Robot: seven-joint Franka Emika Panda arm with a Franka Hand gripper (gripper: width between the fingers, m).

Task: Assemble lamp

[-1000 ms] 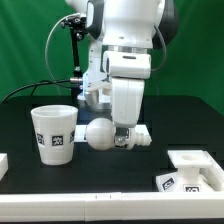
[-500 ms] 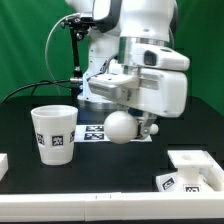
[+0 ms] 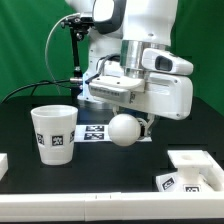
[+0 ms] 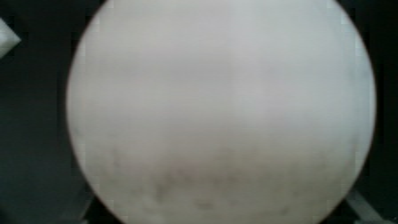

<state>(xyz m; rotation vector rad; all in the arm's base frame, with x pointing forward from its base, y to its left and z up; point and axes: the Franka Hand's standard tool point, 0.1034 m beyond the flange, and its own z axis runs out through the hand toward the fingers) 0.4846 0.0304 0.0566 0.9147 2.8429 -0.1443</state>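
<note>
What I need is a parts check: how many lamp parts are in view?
3: the shade at the exterior view's left, the bulb held by the end effector at centre, the base at its lower right.

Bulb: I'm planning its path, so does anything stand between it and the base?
Nothing visible does. The bulb, held in the pincer, hangs above bare table; the base lies toward the exterior view's right, the shade on the opposite side.

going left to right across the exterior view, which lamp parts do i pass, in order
cup-shaped tapered matte white shade → round-headed matte white bulb, lifted off the table → blocky matte white wedge base
</note>
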